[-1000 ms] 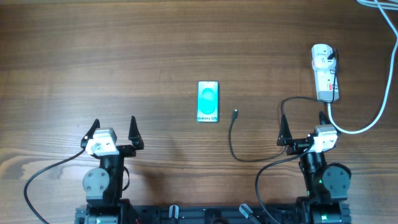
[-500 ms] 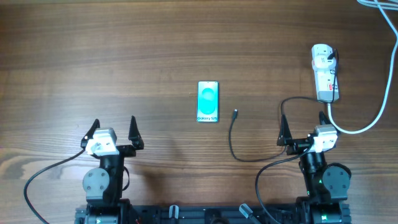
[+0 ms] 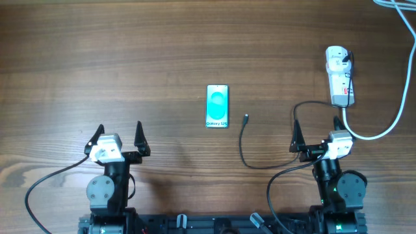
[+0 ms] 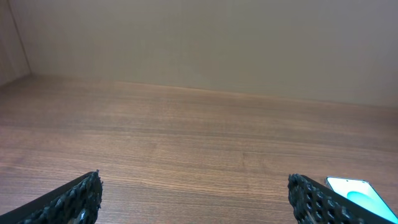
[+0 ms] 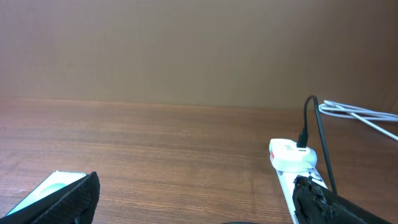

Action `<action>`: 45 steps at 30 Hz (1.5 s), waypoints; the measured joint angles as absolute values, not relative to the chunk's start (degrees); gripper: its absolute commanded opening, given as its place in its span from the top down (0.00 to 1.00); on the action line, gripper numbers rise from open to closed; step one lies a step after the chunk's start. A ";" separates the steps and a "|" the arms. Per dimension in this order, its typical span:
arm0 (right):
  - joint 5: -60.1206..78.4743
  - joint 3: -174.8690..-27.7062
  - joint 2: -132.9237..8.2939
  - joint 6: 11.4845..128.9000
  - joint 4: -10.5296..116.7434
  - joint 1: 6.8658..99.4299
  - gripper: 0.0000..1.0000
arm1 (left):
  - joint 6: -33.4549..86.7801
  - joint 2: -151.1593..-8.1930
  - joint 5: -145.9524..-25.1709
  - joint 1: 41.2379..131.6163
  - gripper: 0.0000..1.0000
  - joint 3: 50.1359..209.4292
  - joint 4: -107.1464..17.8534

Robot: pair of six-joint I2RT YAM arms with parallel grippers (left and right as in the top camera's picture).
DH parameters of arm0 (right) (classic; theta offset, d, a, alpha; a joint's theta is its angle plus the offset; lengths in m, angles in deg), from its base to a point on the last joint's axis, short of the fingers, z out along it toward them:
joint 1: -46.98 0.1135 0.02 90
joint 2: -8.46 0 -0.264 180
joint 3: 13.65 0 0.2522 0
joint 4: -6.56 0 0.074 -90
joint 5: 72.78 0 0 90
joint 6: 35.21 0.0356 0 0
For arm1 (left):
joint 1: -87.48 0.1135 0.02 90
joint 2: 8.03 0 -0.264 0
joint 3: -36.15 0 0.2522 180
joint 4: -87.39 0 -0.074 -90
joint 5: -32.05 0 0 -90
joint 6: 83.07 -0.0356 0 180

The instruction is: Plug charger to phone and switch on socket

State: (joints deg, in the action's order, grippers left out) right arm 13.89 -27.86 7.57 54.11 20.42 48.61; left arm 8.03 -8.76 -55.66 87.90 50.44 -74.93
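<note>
Nothing is grasped, so the task looks to be at its start: the left gripper and right gripper sit near the worktop's front edge, jaws wide apart and empty. The likely first move is the left gripper reaching for the phone; the charger's plug tip lies just right of the phone, ahead-left of the right gripper. The socket lies ahead of that gripper, slightly right.

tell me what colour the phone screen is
Bright cyan-turquoise; the phone shows best in the overhead view.

phone cut off by left wrist view's bottom edge, white cord leaving overhead's top edge
</note>
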 measured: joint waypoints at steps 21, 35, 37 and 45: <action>13.89 -27.86 7.57 54.11 20.42 48.61 0.00 | 45.23 -12.54 -91.62 87.84 0.00 60.41 -97.16; 13.91 -27.86 7.57 54.11 20.40 48.61 0.00 | 49.32 -48.67 -110.70 87.84 0.00 91.03 -88.04; 13.91 -27.86 7.57 54.11 20.40 48.61 0.00 | 50.24 -52.04 -112.51 87.84 0.00 91.05 -87.65; 13.89 -27.86 7.55 54.11 20.40 48.61 0.00 | 50.74 -67.97 -116.10 84.19 0.01 97.52 -79.32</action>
